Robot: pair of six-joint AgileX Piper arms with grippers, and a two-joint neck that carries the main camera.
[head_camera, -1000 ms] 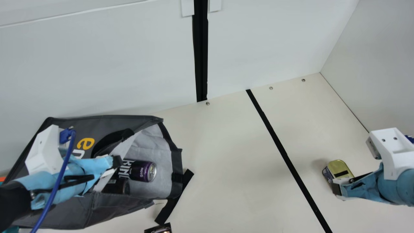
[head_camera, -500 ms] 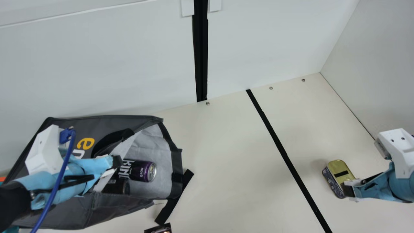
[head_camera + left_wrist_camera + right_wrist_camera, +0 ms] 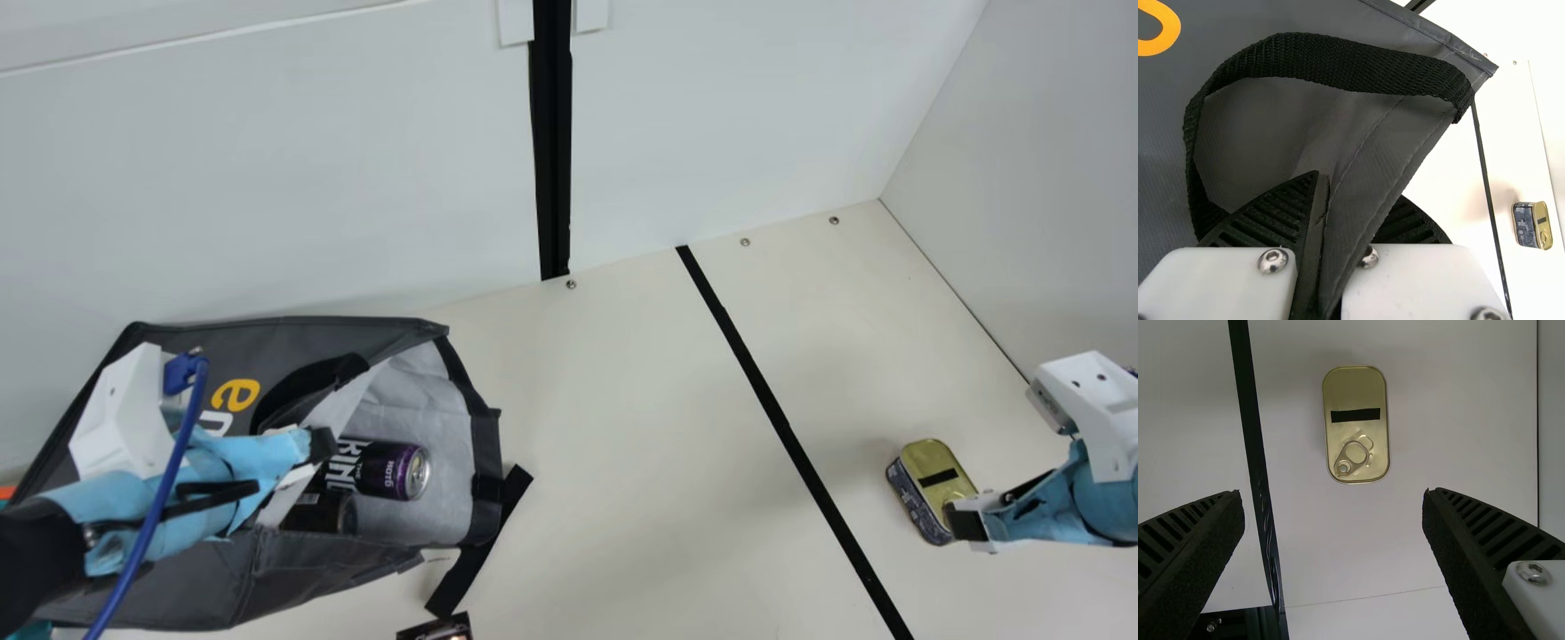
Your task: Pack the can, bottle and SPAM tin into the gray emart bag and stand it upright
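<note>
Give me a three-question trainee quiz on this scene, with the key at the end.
1. True or false: the SPAM tin is outside the gray emart bag.
2. Choose one. The right tool is:
a) shut on the tin
b) open
c) inside the bag
3. Fill in the blank: the left tool pinches the fabric of the ____.

Key: 1 true; 2 b; 3 bag.
</note>
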